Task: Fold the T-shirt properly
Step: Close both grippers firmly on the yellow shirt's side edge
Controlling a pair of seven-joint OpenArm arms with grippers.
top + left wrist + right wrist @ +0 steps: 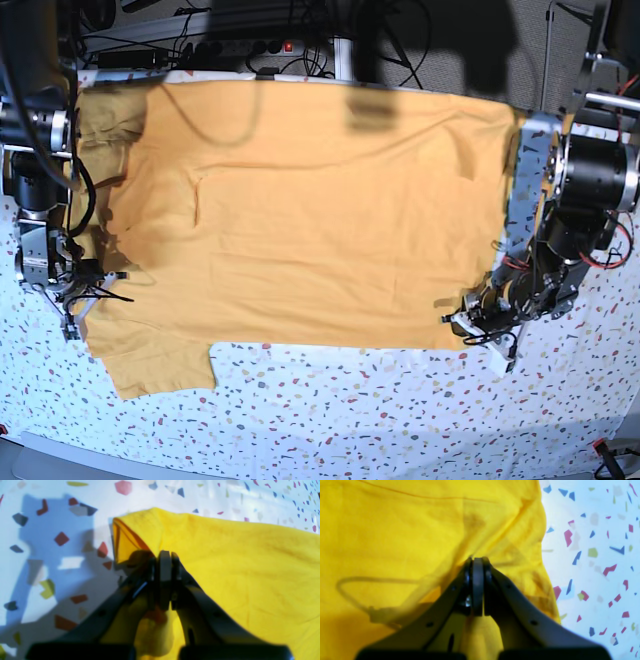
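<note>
Speckled table (400, 410); only base view shows the T-shirt (300, 230) whole.

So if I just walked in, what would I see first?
The big yellow-orange T-shirt, spread almost flat across the speckled table and covering most of it. Next, a robot arm at each side: the left gripper is pinched shut on a lifted corner of the shirt, and the right gripper is shut on the cloth at the opposite edge. The colourful flecks all over the white tabletop catch the eye too.
</note>
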